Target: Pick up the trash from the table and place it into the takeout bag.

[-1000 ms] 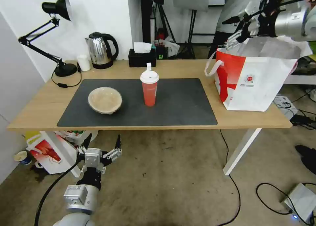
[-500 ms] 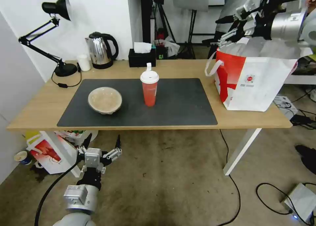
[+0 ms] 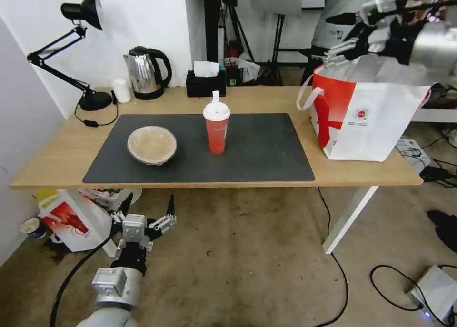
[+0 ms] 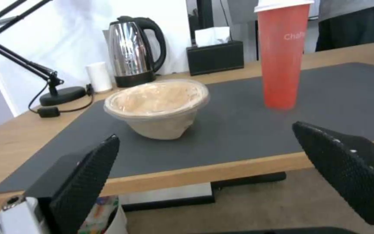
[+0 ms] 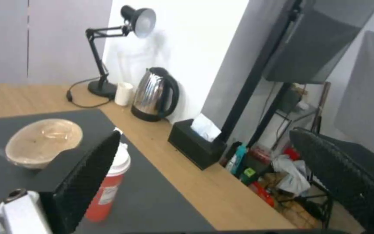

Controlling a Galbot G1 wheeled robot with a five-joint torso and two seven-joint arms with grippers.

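**Two items left on the mat, right hand empty above the bag**

We see the red plastic cup with white lid (image 3: pixel 216 129) standing upright mid-mat on the long light-wood table (image 3: pixel 57 151), and the shallow beige bowl (image 3: pixel 152 144) well apart to its left. The large boxy white takeout bag with red side panel (image 3: pixel 366 117) stands open at the table's right end.

Our right hand (image 3: pixel 350 34) hangs above the bag's rear left rim, fingers spread and holding nothing. Our left hand (image 3: pixel 146 212) waits low before the table's front edge, released, facing the bowl.

We judge the cup light but tall and easy to tip; a grasp around its middle suits it. The bowl looks thin and flexible under its crinkled film, so a gentle pinch at the rim seems best.

Compared with half a second ago, the right hand has drifted rightward over the bag; cup, bowl and left hand are unchanged.
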